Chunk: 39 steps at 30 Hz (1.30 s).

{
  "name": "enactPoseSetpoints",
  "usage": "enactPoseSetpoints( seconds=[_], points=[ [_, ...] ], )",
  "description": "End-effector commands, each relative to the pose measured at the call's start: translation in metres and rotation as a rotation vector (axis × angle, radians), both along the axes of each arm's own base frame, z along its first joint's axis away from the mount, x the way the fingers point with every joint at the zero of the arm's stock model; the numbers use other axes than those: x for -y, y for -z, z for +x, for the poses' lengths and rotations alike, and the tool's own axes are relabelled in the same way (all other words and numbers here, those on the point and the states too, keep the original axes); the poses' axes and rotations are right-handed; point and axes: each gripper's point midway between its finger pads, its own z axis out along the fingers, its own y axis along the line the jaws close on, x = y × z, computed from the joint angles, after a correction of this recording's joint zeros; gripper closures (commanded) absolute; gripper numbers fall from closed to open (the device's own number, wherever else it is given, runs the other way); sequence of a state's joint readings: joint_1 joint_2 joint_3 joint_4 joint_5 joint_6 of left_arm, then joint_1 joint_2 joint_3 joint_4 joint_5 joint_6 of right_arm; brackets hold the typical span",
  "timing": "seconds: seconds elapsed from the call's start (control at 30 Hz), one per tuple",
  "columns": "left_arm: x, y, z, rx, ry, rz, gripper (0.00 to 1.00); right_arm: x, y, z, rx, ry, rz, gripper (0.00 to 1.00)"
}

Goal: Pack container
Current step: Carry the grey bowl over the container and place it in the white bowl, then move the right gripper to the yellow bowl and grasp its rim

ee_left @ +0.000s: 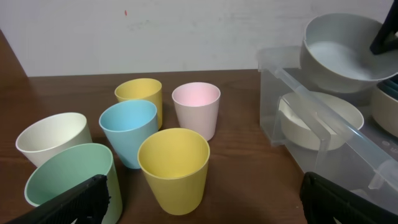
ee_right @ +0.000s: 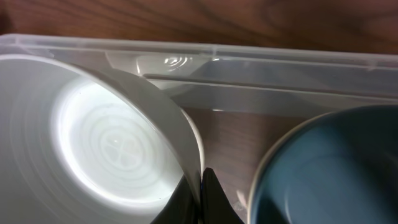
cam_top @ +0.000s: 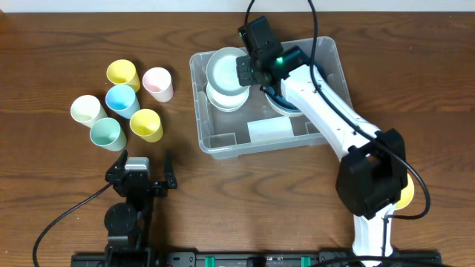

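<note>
One grey bowl (cam_top: 226, 65) hanging in right gripper (cam_top: 244, 72), jaws clamping rim; next needing lowering into container (cam_top: 223, 139) beneath jaws. Left gripper (cam_top: 145, 163) sitting jaws apart.

My left gripper (cam_top: 144, 169) sits pulled back close to its base, fingers spread wide apart. My right arm (cam_top: 326, 111) stretches forward and leftward, wrist tipped down, with my right gripper (cam_top: 247, 73) pinched on the rim of a pale bowl (cam_top: 223, 67).
</note>
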<state>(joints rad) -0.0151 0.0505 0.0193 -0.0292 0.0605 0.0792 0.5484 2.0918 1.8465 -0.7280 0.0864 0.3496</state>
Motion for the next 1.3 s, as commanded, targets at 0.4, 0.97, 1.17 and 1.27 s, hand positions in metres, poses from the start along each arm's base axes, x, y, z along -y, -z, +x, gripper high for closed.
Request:
enactPoseSetpoints(
  seconds=[0.4,0.97,1.17,1.27],
  points=[
    [0.0,0.016,-0.001,-0.053,0.003,0.003,0.02,-0.014,0.057,-0.012,-0.129,0.0,-0.021,0.99],
    [0.0,0.016,-0.001,-0.053,0.003,0.003,0.02,-0.029,0.074,-0.015,-0.15,-0.046,-0.007,0.48],
    [0.0,0.016,-0.001,-0.053,0.003,0.004,0.02,-0.03,0.023,0.001,-0.077,-0.073,0.033,0.49],
    [0.0,0.016,-0.001,-0.053,0.003,0.003,0.02,-0.028,-0.022,0.006,-0.033,-0.081,0.047,0.5]
  ],
)
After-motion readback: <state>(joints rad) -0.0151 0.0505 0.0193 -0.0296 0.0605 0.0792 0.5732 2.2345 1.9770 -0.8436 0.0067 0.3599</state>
